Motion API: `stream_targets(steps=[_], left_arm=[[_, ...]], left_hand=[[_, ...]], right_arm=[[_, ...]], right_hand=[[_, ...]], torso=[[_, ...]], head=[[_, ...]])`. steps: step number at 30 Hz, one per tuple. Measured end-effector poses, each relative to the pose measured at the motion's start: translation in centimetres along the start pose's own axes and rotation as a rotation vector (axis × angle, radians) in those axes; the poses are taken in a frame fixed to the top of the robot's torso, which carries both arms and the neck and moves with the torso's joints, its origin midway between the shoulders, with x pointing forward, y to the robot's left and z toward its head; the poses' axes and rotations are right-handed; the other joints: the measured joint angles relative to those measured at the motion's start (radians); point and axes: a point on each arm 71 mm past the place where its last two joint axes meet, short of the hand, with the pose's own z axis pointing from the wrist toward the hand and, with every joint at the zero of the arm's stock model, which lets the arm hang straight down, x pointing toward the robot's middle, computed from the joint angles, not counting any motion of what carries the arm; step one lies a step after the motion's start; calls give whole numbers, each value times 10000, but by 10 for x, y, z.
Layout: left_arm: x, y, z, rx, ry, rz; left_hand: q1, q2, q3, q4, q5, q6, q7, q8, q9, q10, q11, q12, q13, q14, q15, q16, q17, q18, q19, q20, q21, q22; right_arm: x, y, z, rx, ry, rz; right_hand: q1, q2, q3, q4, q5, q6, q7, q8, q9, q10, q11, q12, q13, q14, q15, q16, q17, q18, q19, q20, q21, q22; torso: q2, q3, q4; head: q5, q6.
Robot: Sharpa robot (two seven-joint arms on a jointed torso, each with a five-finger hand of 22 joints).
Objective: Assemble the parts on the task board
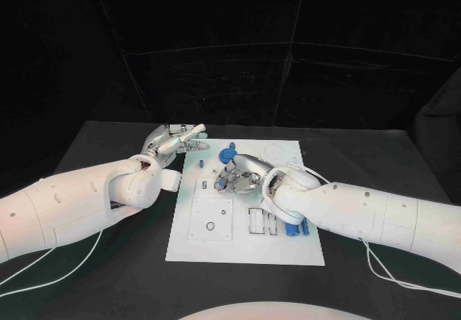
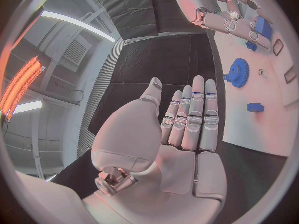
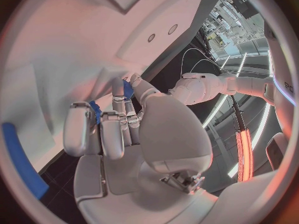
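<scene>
The right hand (image 1: 242, 179) pinches a small blue part (image 3: 127, 89) over the task board (image 1: 216, 248) at frame centre, left hand (image 1: 174, 142) released; a tilted part could jam or slip.

Smooth white arm shells; left hand (image 1: 174, 141) and right hand (image 1: 242, 176) silver, segmented; thin white cables trailing under both forearms.

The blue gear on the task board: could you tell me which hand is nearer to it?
Right. The right hand sits over the task board just beside the blue gear, fingers curled; the left hand hovers off the board's edge, flat and open, farther away.
</scene>
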Motion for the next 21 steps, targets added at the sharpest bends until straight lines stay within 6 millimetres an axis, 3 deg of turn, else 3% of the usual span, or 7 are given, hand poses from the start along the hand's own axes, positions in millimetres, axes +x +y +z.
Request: stream_targets(steps=[21], left_arm=[[-1, 1, 0, -44, -5, 4]], left_hand=[[0, 0, 0, 0, 0, 0, 0, 0, 0, 0, 0, 0, 0, 0, 0, 0, -2, 0, 13, 13, 0, -7]], right_arm=[[-2, 0, 1, -3, 89, -39]], right_hand=[[-143, -143, 325, 1, 0, -24, 42, -51, 14, 199, 157, -1640, -1614, 1, 143, 0, -1, 1, 1, 150, 0, -25]], torso=[[-2, -3, 9]], head=[[-8, -31]])
